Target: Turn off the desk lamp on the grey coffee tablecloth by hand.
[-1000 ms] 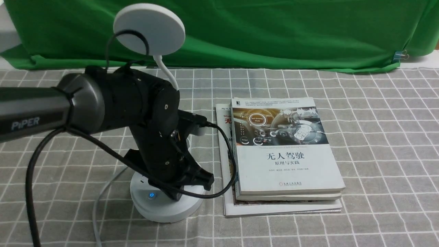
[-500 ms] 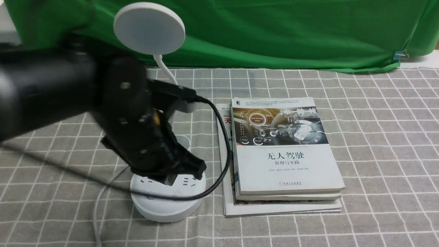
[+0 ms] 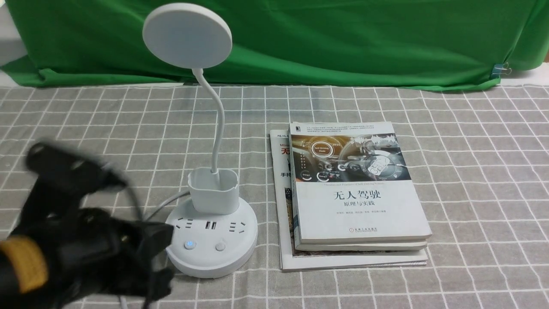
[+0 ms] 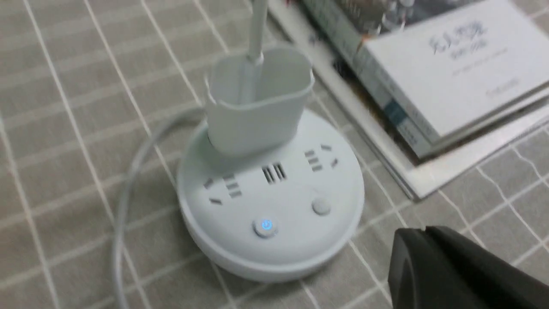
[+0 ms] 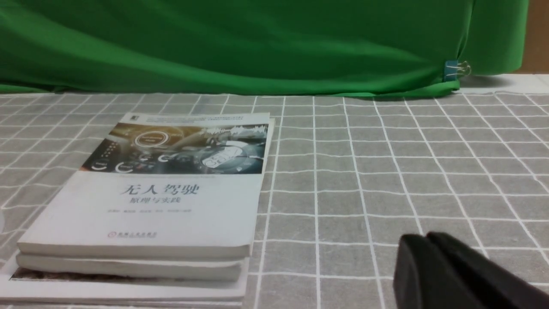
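Observation:
The white desk lamp (image 3: pixel 212 240) stands on the grey coffee tablecloth (image 3: pixel 472 180), with its disc head (image 3: pixel 187 35) up at the back and its cup holder (image 3: pixel 214 190) on the round base. One base button (image 3: pixel 189 244) glows blue and the other (image 3: pixel 220 246) is unlit. Both show in the left wrist view, the glowing button (image 4: pixel 266 225) and the plain one (image 4: pixel 321 207). My left gripper (image 3: pixel 165 242) is blurred, shut and empty, just left of the base. In its wrist view it (image 4: pixel 422 232) is off the base. My right gripper (image 5: pixel 426 237) is shut and empty over the cloth.
A stack of books (image 3: pixel 356 193) lies right of the lamp, also in the right wrist view (image 5: pixel 150 197). The lamp's white cord (image 4: pixel 128 189) trails off the base on the cloth. A green backdrop cloth (image 3: pixel 343 38) hangs along the back edge.
My left arm has pulled back from above the lamp base toward the near left and higher. The base, its sockets and both buttons are now uncovered.

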You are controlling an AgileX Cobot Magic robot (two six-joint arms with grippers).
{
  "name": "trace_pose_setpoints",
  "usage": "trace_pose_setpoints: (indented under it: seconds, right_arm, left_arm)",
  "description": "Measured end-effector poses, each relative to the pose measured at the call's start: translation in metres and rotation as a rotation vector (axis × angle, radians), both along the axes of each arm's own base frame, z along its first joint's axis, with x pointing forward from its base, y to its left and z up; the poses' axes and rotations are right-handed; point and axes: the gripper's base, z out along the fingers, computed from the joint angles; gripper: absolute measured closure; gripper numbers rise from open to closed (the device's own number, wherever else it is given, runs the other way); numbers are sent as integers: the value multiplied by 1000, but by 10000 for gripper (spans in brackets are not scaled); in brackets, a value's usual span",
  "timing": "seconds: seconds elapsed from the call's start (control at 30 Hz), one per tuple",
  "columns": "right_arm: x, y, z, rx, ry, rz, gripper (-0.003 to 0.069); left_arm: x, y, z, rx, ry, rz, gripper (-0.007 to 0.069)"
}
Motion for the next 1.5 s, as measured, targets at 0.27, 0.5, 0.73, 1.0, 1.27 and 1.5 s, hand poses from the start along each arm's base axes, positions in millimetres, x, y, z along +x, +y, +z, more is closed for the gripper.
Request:
trace_pose_setpoints:
  seconds: [0.27, 0.5, 0.73, 1.0, 1.27, 1.5]
  right_arm:
    - [0, 0, 0, 0, 0, 0, 622]
    - [0, 0, 0, 0, 0, 0, 622]
    - [0, 0, 0, 0, 0, 0, 622]
    - [0, 0, 0, 0, 0, 0, 622]
    - [0, 0, 0, 0, 0, 0, 622]
    - [0, 0, 0, 0, 0, 0, 622]
  left_arm:
    - [-21, 15, -14, 34, -105, -25, 627]
    - [-18, 13, -7, -18, -188, -27, 626]
    - [-26, 25, -3, -42, -390, -6, 626]
    - [-55, 68, -24, -81, -583, 292, 626]
    - [-80, 82, -48, -88, -648, 447, 626]
    - [-82, 80, -70, -50, -423, 429, 626]
